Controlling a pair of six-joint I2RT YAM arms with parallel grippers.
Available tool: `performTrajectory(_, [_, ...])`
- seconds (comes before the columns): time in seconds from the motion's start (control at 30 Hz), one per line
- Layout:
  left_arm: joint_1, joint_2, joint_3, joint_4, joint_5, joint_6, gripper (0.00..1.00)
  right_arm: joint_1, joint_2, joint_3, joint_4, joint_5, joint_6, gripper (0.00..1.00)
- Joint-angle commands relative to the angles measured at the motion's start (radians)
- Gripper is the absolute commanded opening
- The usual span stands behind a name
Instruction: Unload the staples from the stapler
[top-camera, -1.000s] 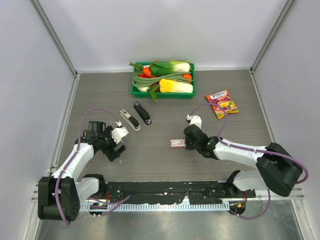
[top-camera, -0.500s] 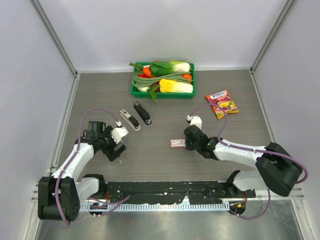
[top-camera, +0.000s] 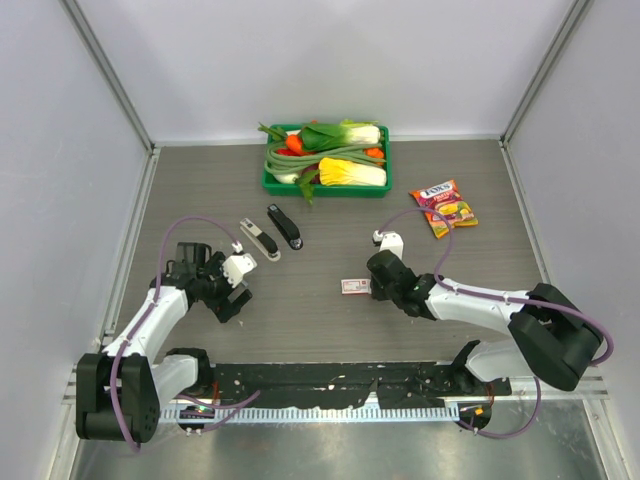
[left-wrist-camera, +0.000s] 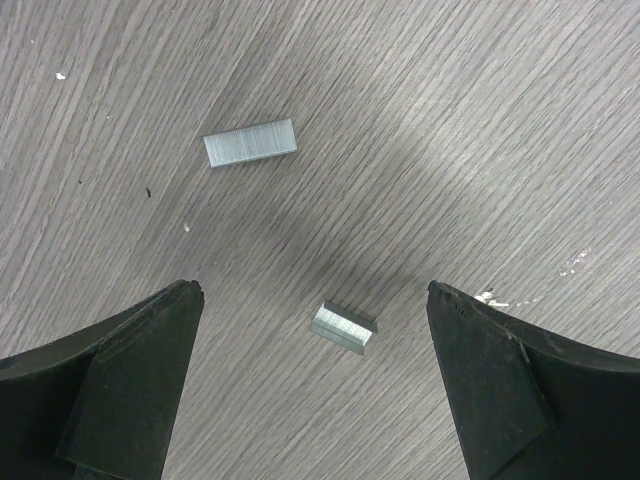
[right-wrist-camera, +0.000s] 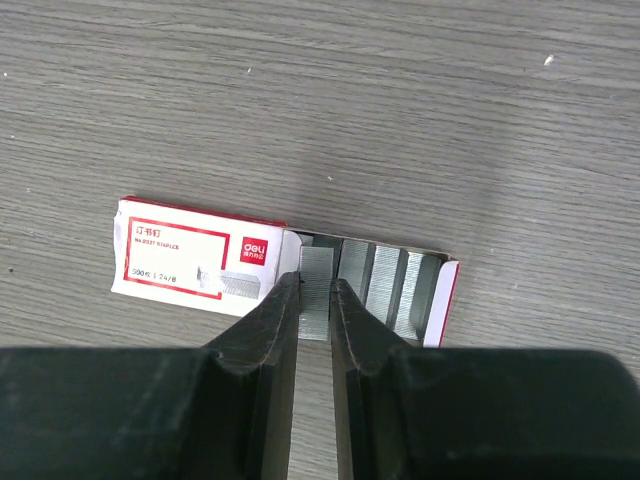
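The left arm is bent low over the desk (left-wrist-camera: 450, 100), the left gripper (left-wrist-camera: 315, 290) spread wide above the staples (left-wrist-camera: 250, 143), which lie as two loose pieces. The stapler (top-camera: 259, 239) is laid just beyond. The right arm is stretched leftward, the right gripper (right-wrist-camera: 315, 285) pinched narrowly on one staple strip (right-wrist-camera: 318, 262) inside the opened box (right-wrist-camera: 190, 255).

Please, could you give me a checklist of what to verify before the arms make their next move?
1. Left end effector open: ok.
2. Two staple strips lying loose beneath it: ok.
3. Right end effector shut on boxed strip: ok.
4. Staple box slid open: ok.
5. White stapler already emptied: cannot tell.
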Motion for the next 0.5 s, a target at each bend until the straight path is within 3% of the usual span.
performTrajectory(0.0, [-0.004, -0.019, 0.012, 0.003, 0.002, 0.002, 1.0, -0.002, 0.003, 0.014, 0.006, 0.036, 0.009, 0.12])
performTrajectory(0.47, [-0.004, -0.024, 0.008, 0.003, -0.001, 0.008, 1.0, -0.002, -0.02, 0.006, -0.007, 0.06, 0.021, 0.13])
